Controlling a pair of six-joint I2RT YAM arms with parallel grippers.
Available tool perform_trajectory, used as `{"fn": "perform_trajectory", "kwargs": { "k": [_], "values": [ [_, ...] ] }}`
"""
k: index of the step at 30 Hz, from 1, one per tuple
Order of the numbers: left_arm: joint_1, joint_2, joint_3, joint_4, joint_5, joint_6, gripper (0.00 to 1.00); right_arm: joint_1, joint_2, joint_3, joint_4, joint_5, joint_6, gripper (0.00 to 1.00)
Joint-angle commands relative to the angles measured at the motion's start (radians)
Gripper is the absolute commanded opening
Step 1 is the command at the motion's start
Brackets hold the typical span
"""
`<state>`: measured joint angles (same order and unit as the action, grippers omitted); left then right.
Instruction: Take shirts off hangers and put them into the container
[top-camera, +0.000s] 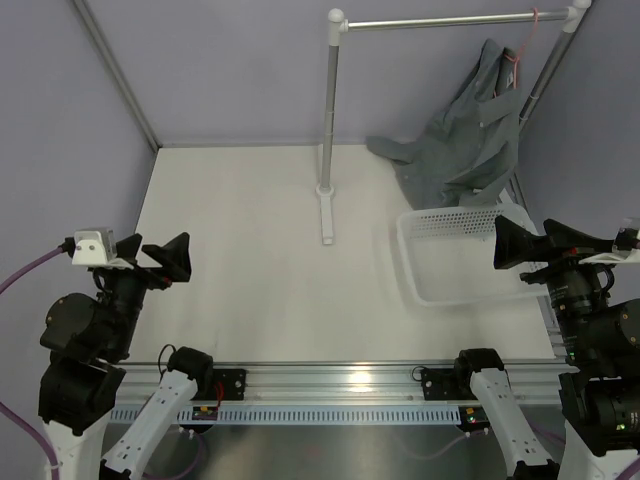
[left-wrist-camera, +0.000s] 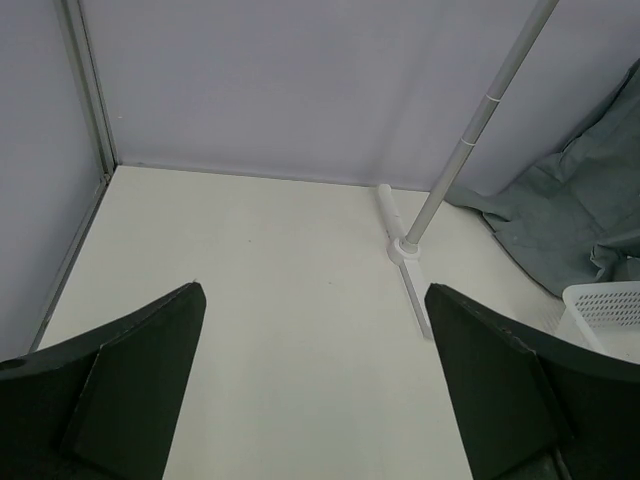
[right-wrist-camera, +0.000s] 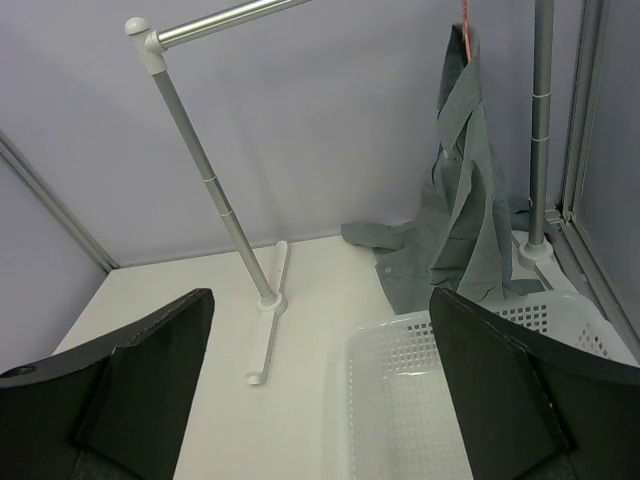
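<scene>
A grey-green shirt (top-camera: 470, 140) hangs from a pink hanger (top-camera: 521, 45) on the rail at the back right, its lower part and a sleeve slumped on the table behind the white mesh container (top-camera: 407, 245). The right wrist view shows the shirt (right-wrist-camera: 465, 200), the hanger's hook (right-wrist-camera: 464, 12) and the container's rim (right-wrist-camera: 342, 410) just ahead. My right gripper (top-camera: 500, 245) (right-wrist-camera: 320, 295) hovers open over the container's near right side, holding nothing. At the near left, my left gripper (top-camera: 165, 255) (left-wrist-camera: 313, 290) is open above bare table, far from the shirt (left-wrist-camera: 570, 215).
A grey metal rail (top-camera: 450, 20) spans the back right on two posts. Its left post (top-camera: 328, 100) stands mid-table on a white foot (top-camera: 326, 215). Purple walls with metal frame strips close in the back and both sides.
</scene>
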<state>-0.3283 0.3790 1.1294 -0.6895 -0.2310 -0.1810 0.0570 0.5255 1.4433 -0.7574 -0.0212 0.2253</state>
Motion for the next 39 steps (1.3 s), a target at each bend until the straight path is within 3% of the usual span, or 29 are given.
{"fn": "perform_trajectory", "kwargs": {
  "k": [1,6,11,16,18,20,27,32,36,39],
  "values": [
    [-0.005,0.000,-0.002,0.010,0.001,-0.005,0.99,0.006,0.013,0.008,-0.003,-0.029,0.016,1.00],
    [-0.005,0.021,0.003,0.010,-0.001,-0.008,0.99,0.007,0.042,0.002,0.007,-0.043,0.042,0.99],
    [-0.005,0.063,0.007,0.010,0.015,-0.026,0.99,0.006,0.195,0.038,-0.002,-0.161,0.068,0.99],
    [-0.005,0.096,0.013,0.010,0.070,-0.057,0.99,0.006,0.396,0.089,-0.008,-0.031,0.174,0.99],
    [-0.005,0.106,0.000,0.011,0.116,-0.067,0.99,0.006,0.461,0.155,-0.029,0.096,0.171,1.00],
    [-0.005,0.110,-0.013,0.010,0.122,-0.072,0.99,0.004,0.551,0.222,-0.016,0.212,0.158,0.99],
    [-0.005,0.109,-0.057,0.001,0.156,-0.072,0.99,-0.095,0.887,0.580,-0.108,0.254,0.005,0.99],
    [-0.005,0.106,-0.079,0.001,0.174,-0.074,0.99,-0.108,0.955,0.614,-0.037,0.285,-0.095,0.97],
    [-0.005,0.115,-0.080,0.002,0.168,-0.077,0.99,-0.170,1.046,0.647,-0.023,0.173,-0.142,0.93],
    [-0.005,0.142,-0.066,0.001,0.137,-0.080,0.99,-0.194,1.096,0.655,0.000,0.098,-0.167,0.83]
  ]
}}
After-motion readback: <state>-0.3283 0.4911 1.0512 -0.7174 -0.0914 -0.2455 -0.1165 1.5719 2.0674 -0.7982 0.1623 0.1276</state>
